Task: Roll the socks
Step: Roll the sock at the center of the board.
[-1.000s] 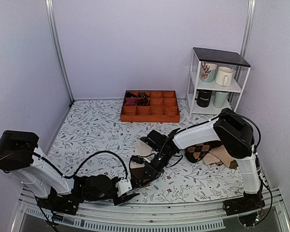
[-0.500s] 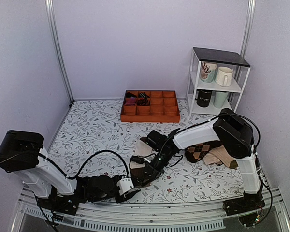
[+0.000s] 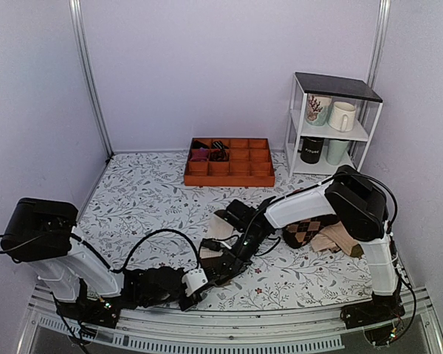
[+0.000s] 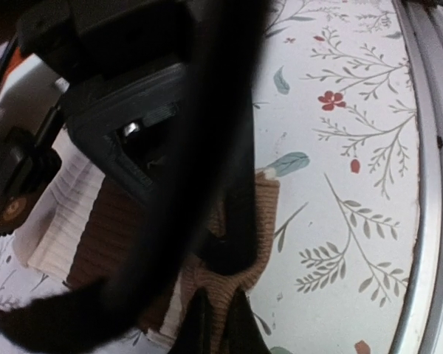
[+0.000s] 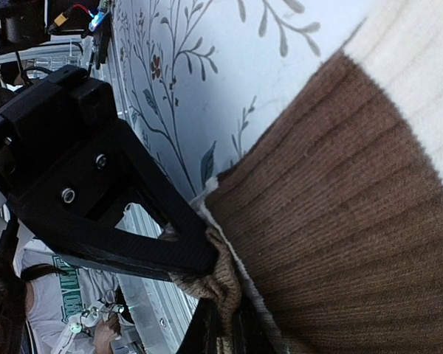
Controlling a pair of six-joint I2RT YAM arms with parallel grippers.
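Robot-lab test booth: plain lilac wall panels, aluminium posts, floral-print table; staged mug shelf far right, orange compartment tray.

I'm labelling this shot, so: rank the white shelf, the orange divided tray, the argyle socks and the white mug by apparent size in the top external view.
Largest to smallest:
1. white shelf
2. orange divided tray
3. argyle socks, partly hidden, so less sure
4. white mug

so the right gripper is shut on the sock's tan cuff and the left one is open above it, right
Not quite. The left gripper is not open above it: the left wrist view shows it shut on the tan cuff of the sock too. The right gripper is shut on that cuff, as you said.
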